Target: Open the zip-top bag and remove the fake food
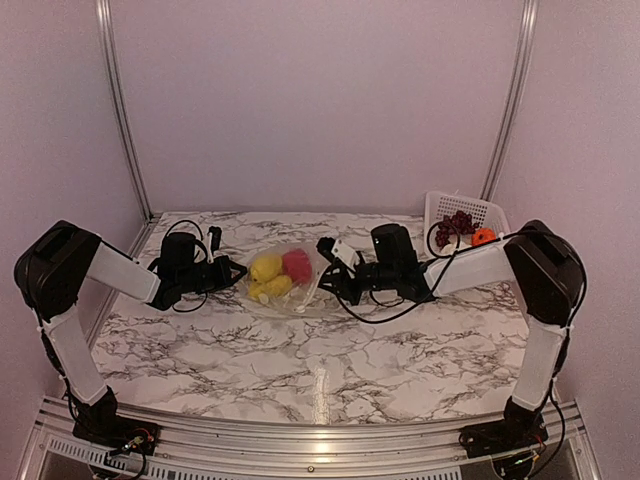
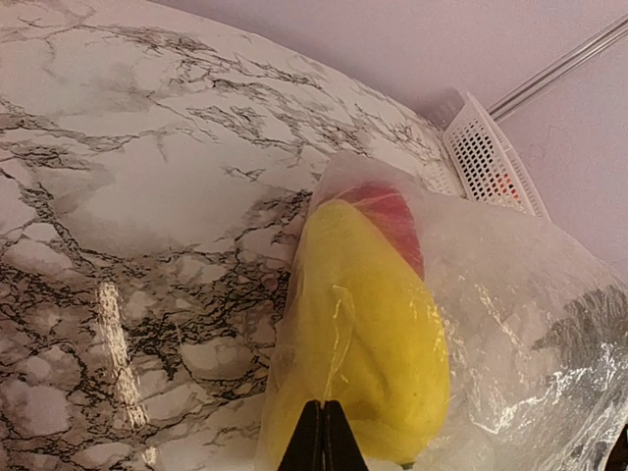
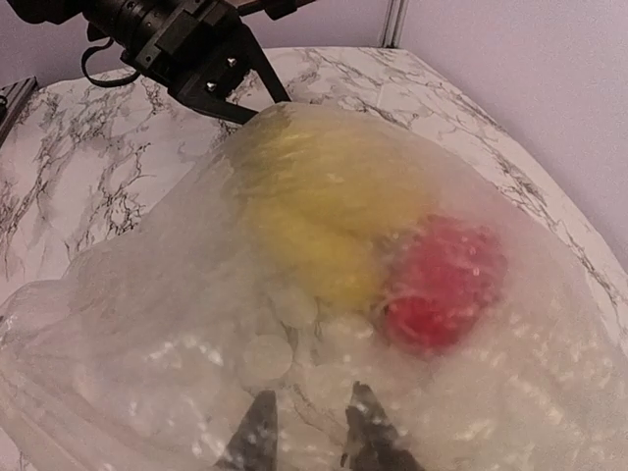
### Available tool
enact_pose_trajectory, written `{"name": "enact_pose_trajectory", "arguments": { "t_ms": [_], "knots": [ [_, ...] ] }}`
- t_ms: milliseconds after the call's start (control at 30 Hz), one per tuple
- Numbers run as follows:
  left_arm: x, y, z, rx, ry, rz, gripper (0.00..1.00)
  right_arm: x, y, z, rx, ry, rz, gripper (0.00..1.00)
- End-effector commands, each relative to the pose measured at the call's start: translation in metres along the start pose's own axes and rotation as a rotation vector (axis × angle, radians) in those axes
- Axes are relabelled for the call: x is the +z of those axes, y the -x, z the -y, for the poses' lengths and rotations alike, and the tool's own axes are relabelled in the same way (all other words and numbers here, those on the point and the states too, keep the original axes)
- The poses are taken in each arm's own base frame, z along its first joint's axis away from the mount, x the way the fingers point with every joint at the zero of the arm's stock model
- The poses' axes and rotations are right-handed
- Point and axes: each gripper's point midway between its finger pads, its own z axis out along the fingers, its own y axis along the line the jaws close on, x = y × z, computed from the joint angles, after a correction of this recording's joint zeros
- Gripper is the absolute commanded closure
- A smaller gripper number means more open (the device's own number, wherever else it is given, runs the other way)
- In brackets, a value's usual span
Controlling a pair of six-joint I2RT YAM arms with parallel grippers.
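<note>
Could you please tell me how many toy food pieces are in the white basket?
2: dark purple grapes near the middle of the white basket, and an orange-red piece at its near right corner. More may be hidden below its rim.

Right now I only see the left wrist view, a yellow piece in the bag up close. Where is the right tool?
Observer: The right tool is at the zip-top bag's right edge in the top view, fingers apart.
Operator: Is any food out already?
Observer: Purple grapes lie in the white basket.
Operator: What else is inside?
Observer: Small whitish pieces, close to the right tool's fingers.
</note>
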Motion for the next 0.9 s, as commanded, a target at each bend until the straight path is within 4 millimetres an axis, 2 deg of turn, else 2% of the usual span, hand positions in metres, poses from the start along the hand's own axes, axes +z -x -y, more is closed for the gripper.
{"name": "enact_pose_trajectory", "arguments": {
  "t_ms": [0,233,500,733,867],
  "knots": [
    [0.001,0.003,0.007,0.006,-0.043,0.005,1.0,0.019,0.025,0.003,-0.095,-0.015,0.052,0.77],
    [0.002,-0.002,0.02,0.02,-0.102,-0.015,1.0,0.041,0.019,-0.002,-0.117,0.0,0.07,0.76],
    [0.003,-0.01,0.045,0.065,-0.188,-0.047,1.0,0.056,0.023,0.0,-0.128,0.008,0.115,0.59],
    [0.003,-0.027,0.073,0.142,-0.268,-0.106,1.0,0.063,0.024,-0.007,-0.122,0.036,0.136,0.44],
    [0.0,-0.029,0.089,0.164,-0.335,-0.111,1.0,0.065,0.021,-0.009,-0.122,0.032,0.13,0.41]
  ]
}}
